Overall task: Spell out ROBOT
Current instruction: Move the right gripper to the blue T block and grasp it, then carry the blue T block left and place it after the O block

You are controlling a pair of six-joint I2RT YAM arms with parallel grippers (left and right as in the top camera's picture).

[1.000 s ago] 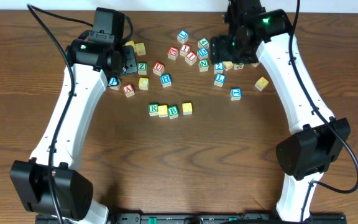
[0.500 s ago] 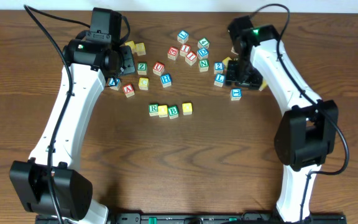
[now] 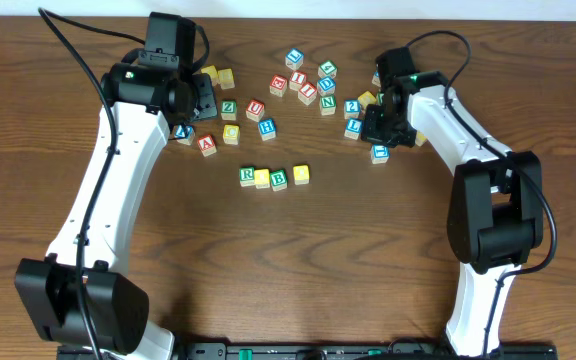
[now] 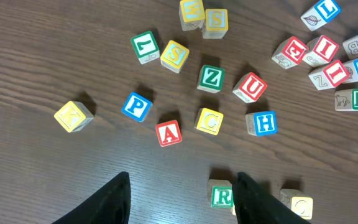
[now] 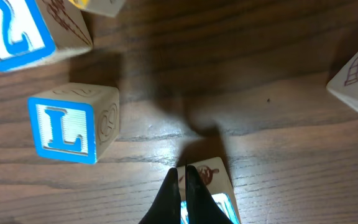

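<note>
**Overhead and wrist views.** A row of four blocks (image 3: pixel 273 178) (R, yellow, B, yellow; the yellow letters cannot be read) is laid near the centre of the bench (image 3: pixel 268 270). The right gripper (image 5: pixel 184 180), fingers pressed together, is seen at the edge of a blue-faced block (image 5: pixel 216 180), with the L block (image 5: pixel 67 130) at its 9 o'clock. The left gripper (image 4: pixel 181 180) is held spread and empty, with the A block (image 4: pixel 168 132) at its 5 o'clock.
</note>
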